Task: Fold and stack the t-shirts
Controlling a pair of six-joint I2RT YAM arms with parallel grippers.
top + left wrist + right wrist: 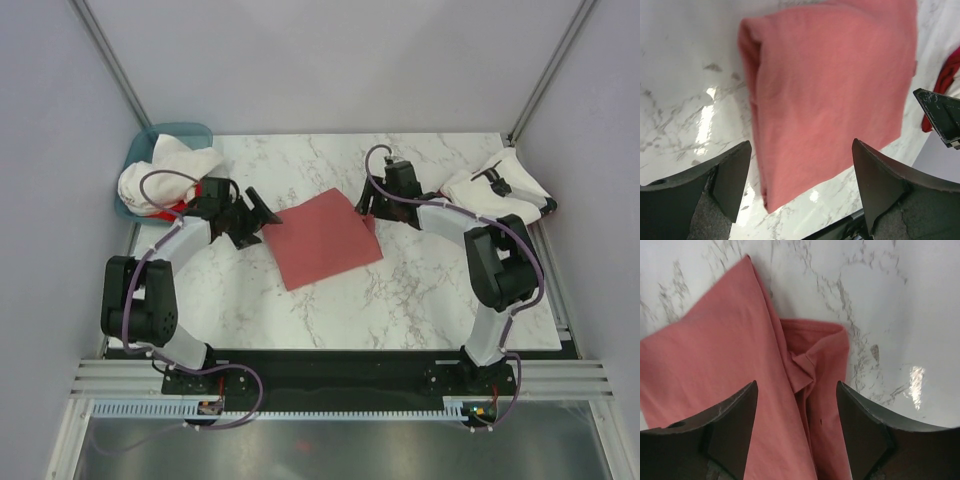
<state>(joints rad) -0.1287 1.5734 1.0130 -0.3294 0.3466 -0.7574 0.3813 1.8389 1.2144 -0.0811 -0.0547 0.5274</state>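
At mid-table the folded salmon-red t-shirt [322, 240] is lying flat; the left gripper [252, 218] and right gripper [366, 206] are standing wide apart at its left edge and far-right corner, gripping nothing.

A folded t-shirt [325, 240] lies in the middle of the tabletop [420, 290], the left gripper [258, 214] just beside its left edge, the right gripper [367, 206] at its far right corner. A heap of t-shirts [165, 175] sits in the basket [185, 132] at the far left corner, a stack of t-shirts [500, 185] at the far right.
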